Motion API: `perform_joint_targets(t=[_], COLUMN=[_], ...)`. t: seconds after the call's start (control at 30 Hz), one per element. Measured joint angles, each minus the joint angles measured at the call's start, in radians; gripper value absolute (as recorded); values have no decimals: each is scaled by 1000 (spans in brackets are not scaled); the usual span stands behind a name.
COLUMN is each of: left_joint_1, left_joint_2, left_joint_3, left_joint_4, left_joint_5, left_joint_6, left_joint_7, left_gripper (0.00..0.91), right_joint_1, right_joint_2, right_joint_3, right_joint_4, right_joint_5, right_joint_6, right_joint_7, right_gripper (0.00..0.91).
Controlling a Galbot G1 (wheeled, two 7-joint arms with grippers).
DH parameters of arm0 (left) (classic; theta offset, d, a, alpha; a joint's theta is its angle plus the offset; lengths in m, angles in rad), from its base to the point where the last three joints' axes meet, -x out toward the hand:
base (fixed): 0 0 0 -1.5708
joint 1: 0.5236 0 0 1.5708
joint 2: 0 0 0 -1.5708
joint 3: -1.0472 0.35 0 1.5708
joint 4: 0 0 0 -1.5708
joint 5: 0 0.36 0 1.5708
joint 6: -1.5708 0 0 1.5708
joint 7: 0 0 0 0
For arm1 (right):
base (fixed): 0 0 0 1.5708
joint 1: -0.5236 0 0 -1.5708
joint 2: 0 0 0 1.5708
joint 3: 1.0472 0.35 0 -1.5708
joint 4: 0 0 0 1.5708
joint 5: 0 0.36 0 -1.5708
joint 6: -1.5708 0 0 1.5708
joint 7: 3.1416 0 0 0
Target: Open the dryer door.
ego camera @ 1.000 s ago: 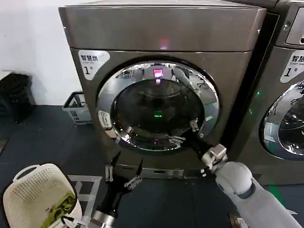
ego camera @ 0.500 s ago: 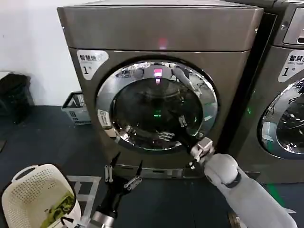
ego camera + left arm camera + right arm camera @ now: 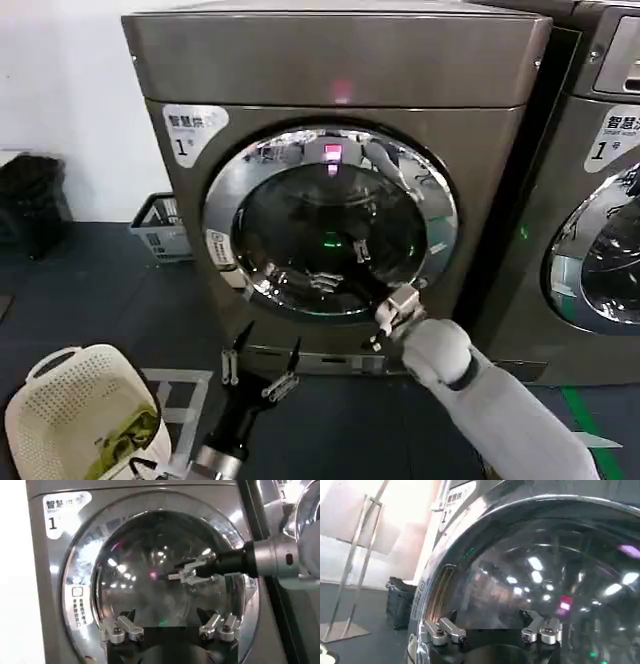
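Note:
The dryer door [image 3: 225,195], a wide chrome rim around dark glass with a small white sticker [image 3: 220,250], looks flush with the grey front panel. My right gripper [image 3: 360,250] reaches up from the lower right and hovers open in front of the glass, just right of its middle, with nothing between its fingers. In the left wrist view the same gripper [image 3: 186,574] shows open before the glass. Seen from the right wrist, its own gripper [image 3: 488,614] points at the glass beside the chrome rim [image 3: 427,595]. My left gripper [image 3: 260,365] [image 3: 165,613] hangs open, low before the dryer's base.
A cream laundry basket [image 3: 60,400] holding green cloth stands on the floor at front left. A grey crate [image 3: 155,225] sits by the wall left of the dryer. A second grey machine [image 3: 600,200] stands close on the right.
My right arm has swung left across the door, carrying its gripper from the lower right rim to the glass. The left arm has not moved.

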Motion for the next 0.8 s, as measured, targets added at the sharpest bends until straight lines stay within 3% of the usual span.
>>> perform_joint_targets(t=[0.8], left_joint_1=[3], left_joint_2=[-2], left_joint_3=[-8], left_joint_4=[2], left_joint_5=[-2], left_joint_6=[-5], left_joint_7=[0], left_gripper=[907], right_joint_1=[43], right_joint_2=[97], right_joint_3=[-83], right_joint_4=[-76], right_joint_5=[2], right_joint_6=[-12], right_joint_7=[37], right_gripper=[907])
